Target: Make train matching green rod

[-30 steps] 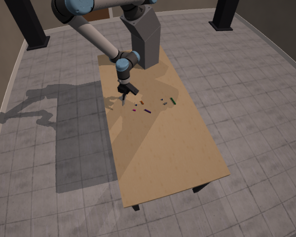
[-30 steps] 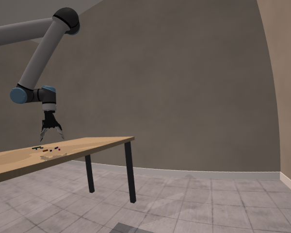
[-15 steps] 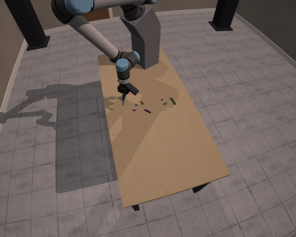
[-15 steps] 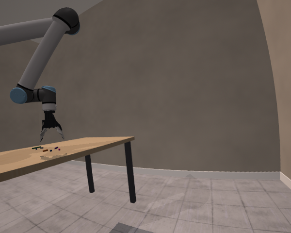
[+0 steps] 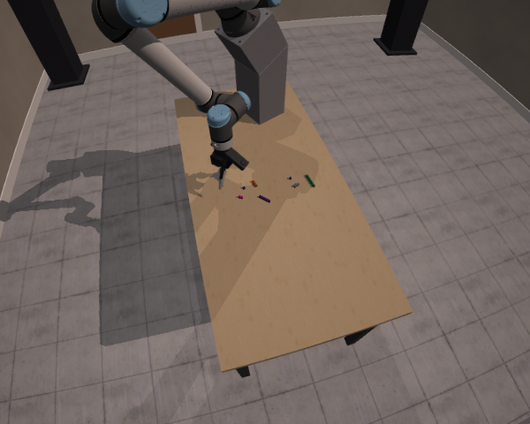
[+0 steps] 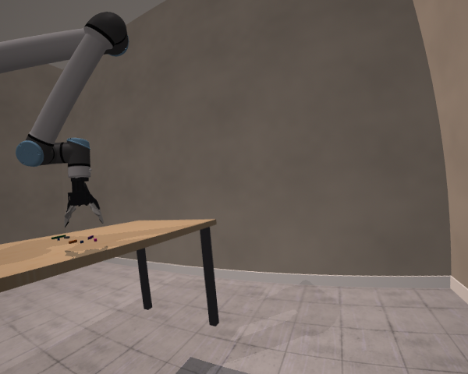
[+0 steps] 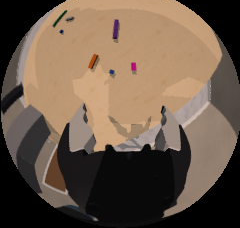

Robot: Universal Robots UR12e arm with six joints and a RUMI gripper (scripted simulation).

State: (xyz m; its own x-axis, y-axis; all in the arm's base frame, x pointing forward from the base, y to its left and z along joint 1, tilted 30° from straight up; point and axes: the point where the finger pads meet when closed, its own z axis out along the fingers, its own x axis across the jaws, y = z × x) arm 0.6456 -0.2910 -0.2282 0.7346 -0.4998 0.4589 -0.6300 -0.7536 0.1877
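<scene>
The green rod (image 5: 309, 180) lies on the wooden table, with a grey rod (image 5: 295, 185) and a small blue rod (image 5: 289, 177) just left of it. Further left lie an orange rod (image 5: 254, 183), a second blue rod (image 5: 243, 187), a magenta rod (image 5: 240, 197) and a purple rod (image 5: 263, 198). My gripper (image 5: 221, 181) hangs open and empty above the table, left of the orange rod. In the wrist view the orange rod (image 7: 92, 61), blue rod (image 7: 111, 72), magenta rod (image 7: 133, 66), purple rod (image 7: 115, 29) and green rod (image 7: 60, 18) lie ahead of the open fingers.
The robot's grey pedestal (image 5: 258, 68) stands at the far end of the table. The table's left edge (image 5: 187, 192) runs close to the gripper. Black pillars (image 5: 50, 45) stand on the floor beyond.
</scene>
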